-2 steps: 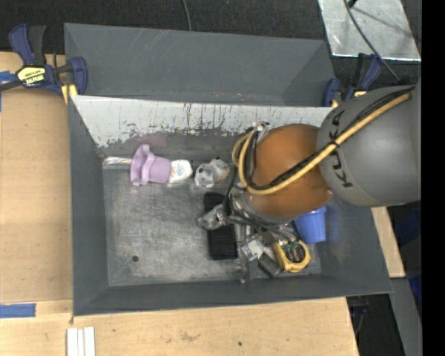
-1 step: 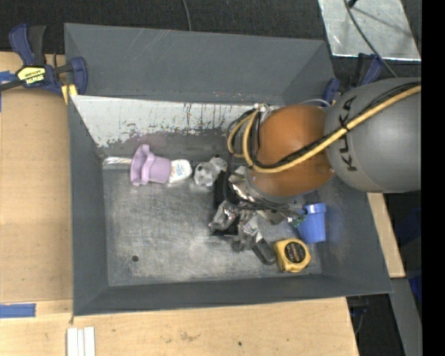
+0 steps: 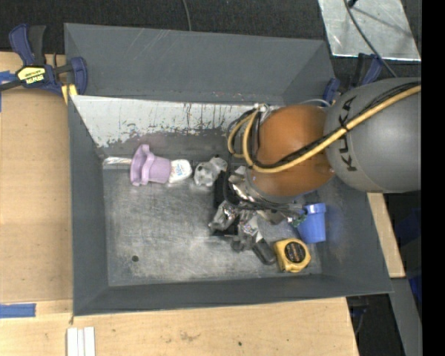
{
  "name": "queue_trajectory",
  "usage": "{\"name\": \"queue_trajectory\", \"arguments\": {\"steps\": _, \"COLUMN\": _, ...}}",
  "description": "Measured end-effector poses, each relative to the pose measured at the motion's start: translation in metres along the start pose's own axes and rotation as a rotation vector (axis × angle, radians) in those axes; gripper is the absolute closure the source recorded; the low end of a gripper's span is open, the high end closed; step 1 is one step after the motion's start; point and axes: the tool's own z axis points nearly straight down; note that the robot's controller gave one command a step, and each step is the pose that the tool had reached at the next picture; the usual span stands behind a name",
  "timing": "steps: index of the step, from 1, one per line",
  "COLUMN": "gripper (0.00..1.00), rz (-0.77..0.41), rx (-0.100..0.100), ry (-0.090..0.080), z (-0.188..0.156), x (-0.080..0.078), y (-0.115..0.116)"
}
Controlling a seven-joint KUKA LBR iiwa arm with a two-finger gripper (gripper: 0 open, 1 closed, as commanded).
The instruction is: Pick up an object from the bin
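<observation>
Along the back of the grey bin's [image 3: 193,58] floor lies a lilac plastic piece [image 3: 150,167] with a flared end. A small white and blue thing [image 3: 179,170] touches its right side, and a pale crumpled thing [image 3: 205,173] lies just beyond that. Toward the right wall stands a blue cup [image 3: 313,222], and a yellow tape measure [image 3: 291,254] lies near it at the front. The arm's round orange cover [image 3: 289,150] hangs over the right middle of the bin and hides much of what is under it. The gripper [image 3: 239,219] is low there, in among a dark jumble [image 3: 224,225] of small black and metallic bits, perhaps touching them. Whether it is spread, pressed together or pinching anything cannot be told.
</observation>
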Motion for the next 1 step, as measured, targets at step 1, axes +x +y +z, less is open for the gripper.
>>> {"name": "queue_trajectory", "arguments": {"steps": 1, "gripper": 1.0, "rz": -0.031, "rx": 0.0, "ry": 0.0, "z": -0.1403, "x": -0.0213, "y": -0.0002}}
